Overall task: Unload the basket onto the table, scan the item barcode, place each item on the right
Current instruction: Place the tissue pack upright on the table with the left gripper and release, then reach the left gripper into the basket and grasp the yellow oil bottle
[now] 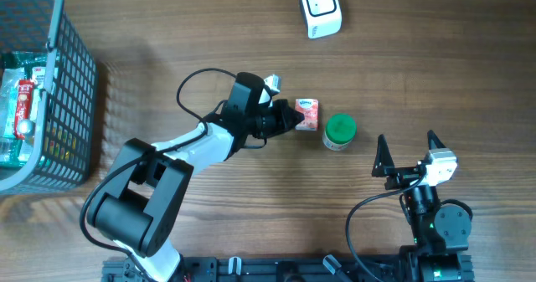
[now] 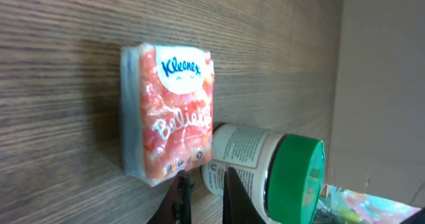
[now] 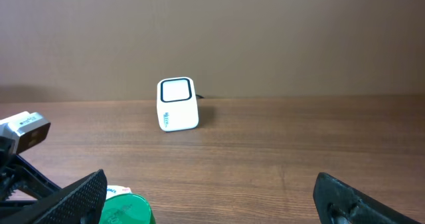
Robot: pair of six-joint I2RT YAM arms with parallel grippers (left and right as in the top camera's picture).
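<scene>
A pink and orange Kleenex tissue pack (image 1: 307,115) lies on the wooden table, with a green-lidded jar (image 1: 340,131) just to its right. My left gripper (image 1: 289,116) is shut right at the pack's left edge. In the left wrist view its fingertips (image 2: 207,177) sit close together with nothing between them, just short of the pack (image 2: 169,111) and the jar (image 2: 279,177). The white barcode scanner (image 1: 320,8) stands at the far edge, also seen in the right wrist view (image 3: 177,104). My right gripper (image 1: 408,144) hangs open and empty near the front right (image 3: 209,191).
A dark wire basket (image 1: 71,89) holding packaged goods stands at the left edge. The jar's green lid (image 3: 123,207) shows beside my right gripper's left finger. The left arm's black cable loops over the table behind it.
</scene>
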